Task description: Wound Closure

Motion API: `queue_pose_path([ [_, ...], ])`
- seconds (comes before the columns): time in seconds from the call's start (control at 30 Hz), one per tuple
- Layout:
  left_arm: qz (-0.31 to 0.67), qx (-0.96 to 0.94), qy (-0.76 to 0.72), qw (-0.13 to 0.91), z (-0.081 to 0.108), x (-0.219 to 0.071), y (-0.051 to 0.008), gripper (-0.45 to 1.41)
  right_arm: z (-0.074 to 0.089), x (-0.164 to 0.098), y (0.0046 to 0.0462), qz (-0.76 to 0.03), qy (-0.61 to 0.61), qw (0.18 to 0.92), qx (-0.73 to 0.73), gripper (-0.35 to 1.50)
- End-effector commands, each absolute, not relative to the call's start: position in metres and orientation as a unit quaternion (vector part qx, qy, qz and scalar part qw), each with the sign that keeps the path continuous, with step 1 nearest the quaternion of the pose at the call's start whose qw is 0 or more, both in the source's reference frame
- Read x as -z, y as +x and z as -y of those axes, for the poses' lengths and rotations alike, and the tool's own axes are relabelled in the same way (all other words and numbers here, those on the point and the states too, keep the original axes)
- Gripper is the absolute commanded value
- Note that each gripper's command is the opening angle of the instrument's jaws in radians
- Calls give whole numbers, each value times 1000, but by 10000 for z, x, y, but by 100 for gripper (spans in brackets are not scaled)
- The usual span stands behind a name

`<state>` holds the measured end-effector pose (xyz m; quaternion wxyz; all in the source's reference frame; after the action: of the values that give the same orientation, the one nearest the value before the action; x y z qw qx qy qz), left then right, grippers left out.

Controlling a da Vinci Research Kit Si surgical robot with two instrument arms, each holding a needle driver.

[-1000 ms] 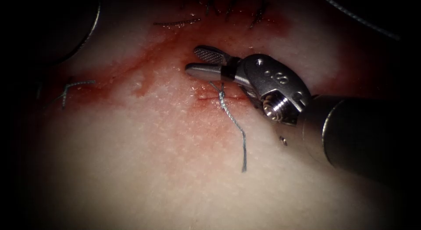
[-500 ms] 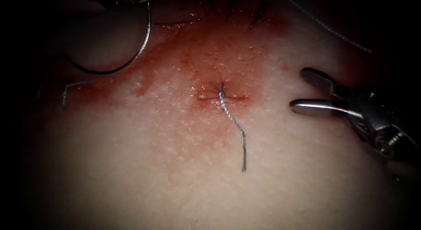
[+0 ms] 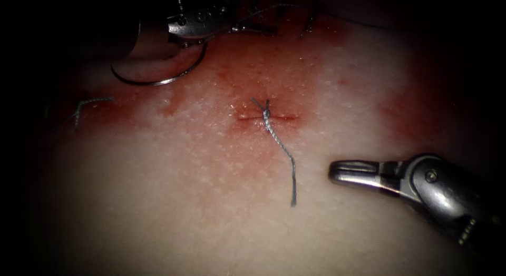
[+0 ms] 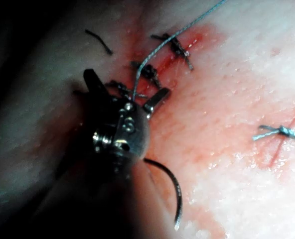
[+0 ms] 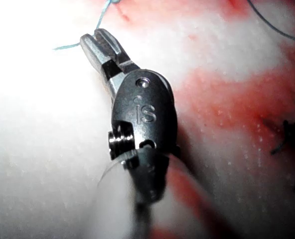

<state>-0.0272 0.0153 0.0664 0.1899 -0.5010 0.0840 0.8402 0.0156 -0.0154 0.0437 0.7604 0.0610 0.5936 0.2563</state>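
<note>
Right tool (image 3: 337,170) now below cut (image 3: 266,117).

I am looking down on the tissue (image 3: 221,202) through the endoscope, from above and in front, with the knotted stitch (image 3: 266,114) on the cut sitting mid-frame. My left wrist camera is riding very close behind the left tool (image 4: 125,99), facing along its shaft; that same stitch (image 4: 282,132) is showing there too. My right wrist camera is hugging the right tool (image 5: 103,42), facing down its shaft at the tissue.
</note>
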Motion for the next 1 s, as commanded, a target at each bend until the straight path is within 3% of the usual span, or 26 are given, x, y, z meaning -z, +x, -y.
queue_pose_path([
  [0.03,-85,-837,-504,195,-158,-662,-273,125,154,-446,164,-592,61,761,-258,83],
  [0.13,-84,-829,-510,212,-169,-632,-257,131,153,-448,163,-593,59,760,-259,86],
  [0.27,-94,-822,-516,221,-170,-593,-242,126,152,-449,162,-594,59,759,-258,86],
  [0.37,-126,-816,-519,221,-156,-550,-237,104,151,-450,159,-596,57,758,-259,83],
  [0.57,-137,-816,-527,196,-94,-498,-254,94,149,-447,151,-594,40,759,-262,76],
  [0.77,-127,-809,-557,139,-15,-488,-273,54,145,-444,147,-597,28,758,-260,74],
  [1.0,-101,-830,-541,89,35,-507,-288,54,143,-444,144,-594,20,761,-260,74],
])
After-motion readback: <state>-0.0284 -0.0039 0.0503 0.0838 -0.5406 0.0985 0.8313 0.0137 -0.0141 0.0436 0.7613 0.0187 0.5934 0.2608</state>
